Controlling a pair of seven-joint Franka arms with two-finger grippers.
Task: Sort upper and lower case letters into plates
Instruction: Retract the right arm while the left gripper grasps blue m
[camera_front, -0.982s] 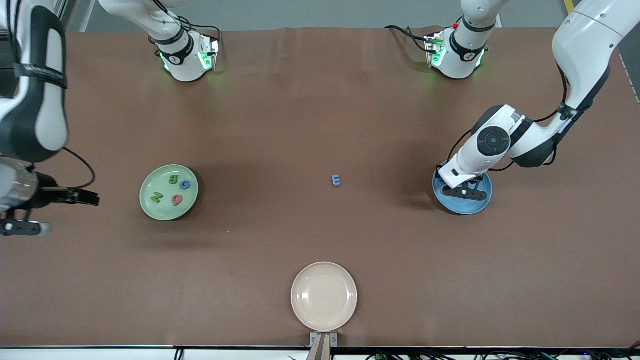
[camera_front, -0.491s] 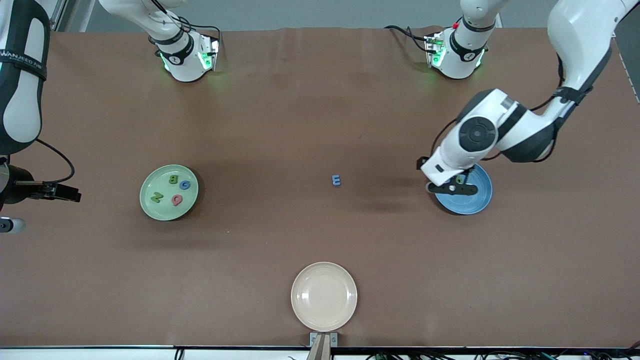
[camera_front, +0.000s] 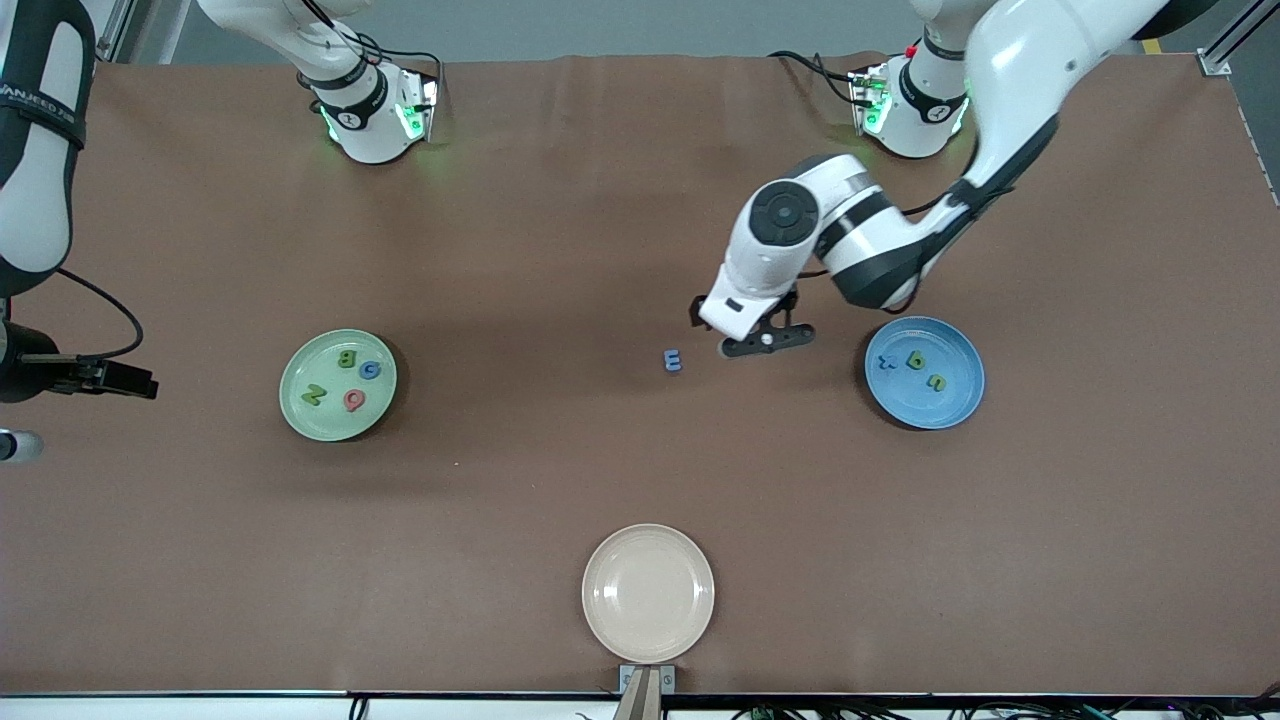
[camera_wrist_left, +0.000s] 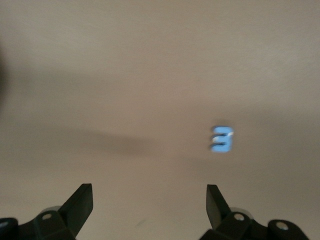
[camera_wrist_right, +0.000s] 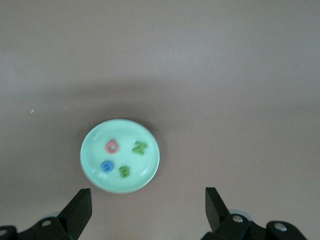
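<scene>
A small blue letter E (camera_front: 673, 360) lies on the brown table near the middle; it also shows in the left wrist view (camera_wrist_left: 221, 139). My left gripper (camera_front: 765, 340) is open and empty, well above the table beside the E, between it and the blue plate (camera_front: 925, 405). The blue plate holds three letters. The pale green plate (camera_front: 335, 420) holds several letters and also shows in the right wrist view (camera_wrist_right: 150, 170). My right gripper (camera_front: 20, 445) is open and empty, high up at the right arm's end of the table.
An empty cream-beige plate (camera_front: 648, 592) sits near the table's front edge, nearer to the front camera than the E. The two arm bases stand along the table's back edge.
My left gripper has moved from over the blue plate toward the table's middle, up to the blue E, uncovering the plate's letters. The right arm rose slightly and is still moving.
</scene>
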